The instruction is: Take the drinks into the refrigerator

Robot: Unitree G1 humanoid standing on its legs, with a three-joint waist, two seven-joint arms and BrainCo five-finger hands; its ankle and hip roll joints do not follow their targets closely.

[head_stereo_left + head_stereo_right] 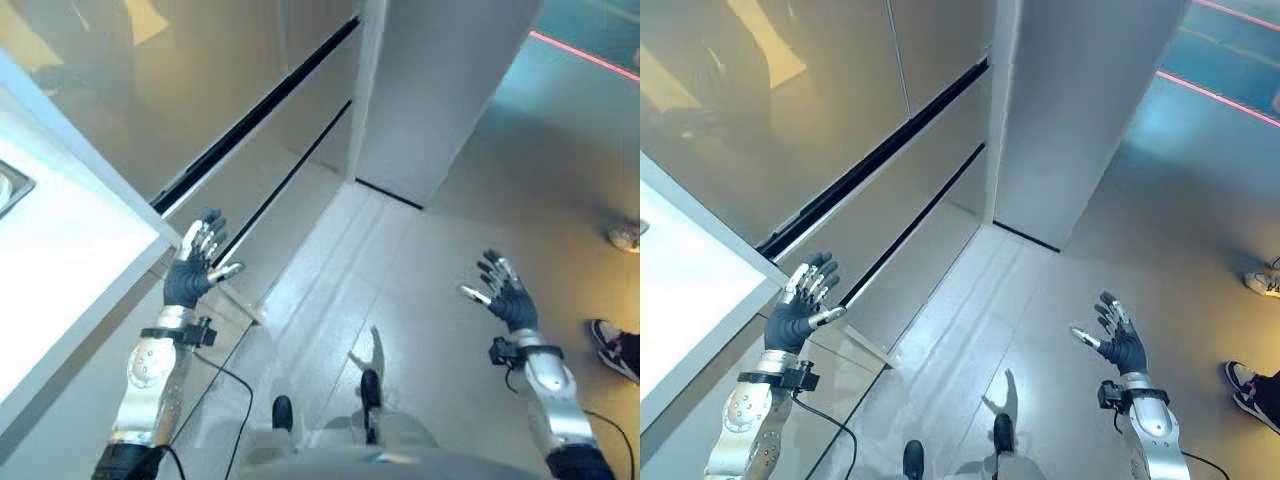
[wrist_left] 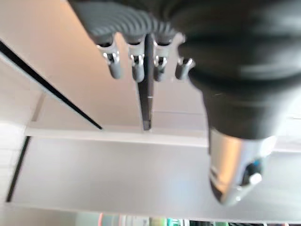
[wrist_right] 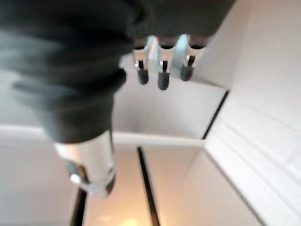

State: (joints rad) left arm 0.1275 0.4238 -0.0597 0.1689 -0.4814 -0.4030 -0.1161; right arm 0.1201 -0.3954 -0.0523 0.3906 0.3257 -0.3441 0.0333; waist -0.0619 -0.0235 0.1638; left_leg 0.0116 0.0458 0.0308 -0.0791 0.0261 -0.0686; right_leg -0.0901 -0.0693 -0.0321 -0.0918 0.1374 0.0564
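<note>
Approach step: left hand [image 1: 190, 275] beside the refrigerator [image 1: 840, 130], right hand [image 1: 508, 296] well apart from it, both spread, empty; next, open door.

No readable text anywhere here: the tall beige glossy cabinet fronts [image 1: 840, 120] carry no label, and the grey smooth floor [image 1: 1160, 230] shows just a red line [image 1: 1220, 95], no lettering.

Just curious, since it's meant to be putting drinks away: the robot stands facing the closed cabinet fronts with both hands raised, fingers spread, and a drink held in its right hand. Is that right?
Not quite. The right hand holds nothing: the left eye view shows its fingers spread over bare floor. The rest stands: the left hand is raised and open too, before the closed cabinet fronts.
</note>
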